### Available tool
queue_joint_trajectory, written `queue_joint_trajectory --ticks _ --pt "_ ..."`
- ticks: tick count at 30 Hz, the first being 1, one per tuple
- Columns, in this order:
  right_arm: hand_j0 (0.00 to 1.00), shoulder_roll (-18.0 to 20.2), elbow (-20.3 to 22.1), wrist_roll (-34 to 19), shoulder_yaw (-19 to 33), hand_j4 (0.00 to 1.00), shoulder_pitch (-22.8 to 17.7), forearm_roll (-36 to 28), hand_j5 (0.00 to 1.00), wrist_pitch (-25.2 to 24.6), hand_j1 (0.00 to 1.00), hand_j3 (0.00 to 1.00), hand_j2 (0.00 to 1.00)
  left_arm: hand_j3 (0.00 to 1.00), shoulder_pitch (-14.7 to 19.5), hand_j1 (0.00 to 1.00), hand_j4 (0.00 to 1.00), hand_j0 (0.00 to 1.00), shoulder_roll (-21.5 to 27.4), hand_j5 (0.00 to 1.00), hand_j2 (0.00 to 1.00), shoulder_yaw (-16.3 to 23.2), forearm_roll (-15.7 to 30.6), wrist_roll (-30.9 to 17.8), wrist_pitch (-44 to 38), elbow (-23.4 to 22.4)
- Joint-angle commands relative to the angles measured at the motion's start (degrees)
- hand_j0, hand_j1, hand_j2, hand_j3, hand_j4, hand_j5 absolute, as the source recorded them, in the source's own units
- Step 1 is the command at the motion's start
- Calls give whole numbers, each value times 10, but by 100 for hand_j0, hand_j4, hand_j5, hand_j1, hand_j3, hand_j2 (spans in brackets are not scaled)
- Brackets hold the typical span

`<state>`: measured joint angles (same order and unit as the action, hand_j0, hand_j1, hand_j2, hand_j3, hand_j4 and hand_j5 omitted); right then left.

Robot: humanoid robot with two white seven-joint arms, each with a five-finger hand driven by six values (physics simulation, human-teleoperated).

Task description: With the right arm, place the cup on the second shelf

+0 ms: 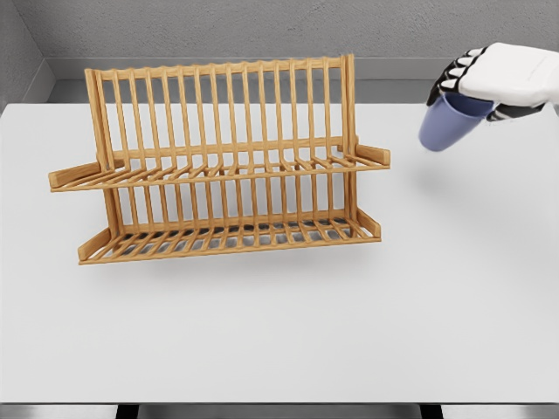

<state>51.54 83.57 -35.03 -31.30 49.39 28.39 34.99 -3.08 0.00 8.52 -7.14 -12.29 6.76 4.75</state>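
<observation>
Rack point(218, 166) sits centre-left on the table point(279, 340), both shelves bare. Upper right of frame: my right hand point(498, 78) is wrapped around the blue cup point(454, 122), tilted, airborne. Plan: carry it left, clear the rack's end post, level it, then lower onto the upper shelf point(218, 170).

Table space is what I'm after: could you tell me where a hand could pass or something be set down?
The table is bare in front of the rack, and to its right, below the right hand holding the cup in the air. Both rack shelves hold nothing. The strips left of the rack and behind it are narrow.
</observation>
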Motion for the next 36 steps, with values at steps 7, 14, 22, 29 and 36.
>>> queue_joint_trajectory --ticks 7,14,22,29,36 --pt "73 -12 24 0 13 73 6 -3 73 -2 73 73 73 100 0 100 100 100 0 100 100 0 0 0 0 0" --pt "73 -14 73 0 31 73 6 -4 73 -2 73 73 73 100 0 100 100 100 0 100 100 0 0 0 0 0" --pt "74 -13 152 0 41 74 5 -4 74 0 74 74 74 100 0 100 100 100 0 100 100 0 0 0 0 0" --pt "74 -35 170 0 38 74 4 -5 74 0 74 74 74 100 0 100 100 100 0 100 100 0 0 0 0 0" --pt "75 -63 169 0 33 75 10 -5 75 0 75 75 75 100 0 100 100 100 0 100 100 0 0 0 0 0"
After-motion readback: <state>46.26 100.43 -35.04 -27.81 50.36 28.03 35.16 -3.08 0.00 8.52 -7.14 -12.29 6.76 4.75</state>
